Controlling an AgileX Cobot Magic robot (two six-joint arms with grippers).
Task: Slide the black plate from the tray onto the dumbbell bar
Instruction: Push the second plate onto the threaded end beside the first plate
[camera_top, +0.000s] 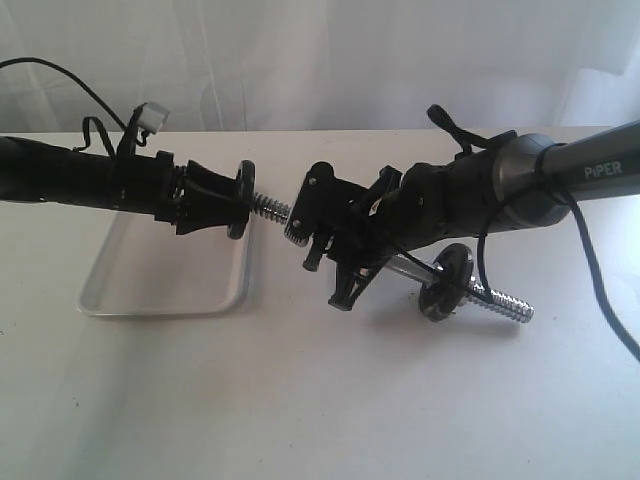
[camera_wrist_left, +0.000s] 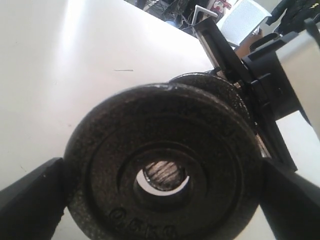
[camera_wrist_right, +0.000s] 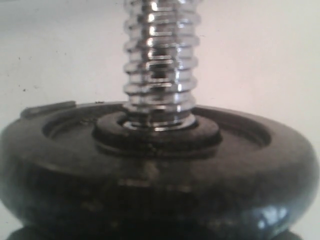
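My left gripper (camera_top: 228, 200) is wide open around the rim of the black plate (camera_top: 241, 199), which is upright just above the tray's (camera_top: 160, 300) right side. In the left wrist view the plate (camera_wrist_left: 165, 125) fills the frame between both fingers (camera_wrist_left: 30, 200), and the bar's threaded tip (camera_wrist_left: 167, 172) shows through its centre hole. The dumbbell bar (camera_top: 272, 209) hangs slanted above the table, and my right gripper (camera_top: 352, 250) is shut on its middle. A second disc (camera_top: 298, 214) sits just behind the left thread. A third disc (camera_top: 444, 281) (camera_wrist_right: 160, 170) sits on the right thread (camera_wrist_right: 160, 65).
The pale table (camera_top: 320, 400) spreads under both arms. A white curtain (camera_top: 330, 60) closes off the back. A small white clip (camera_top: 150, 117) and black cables (camera_top: 600, 290) hang by the arms. The bar's right threaded end (camera_top: 508, 305) points toward the table's right side.
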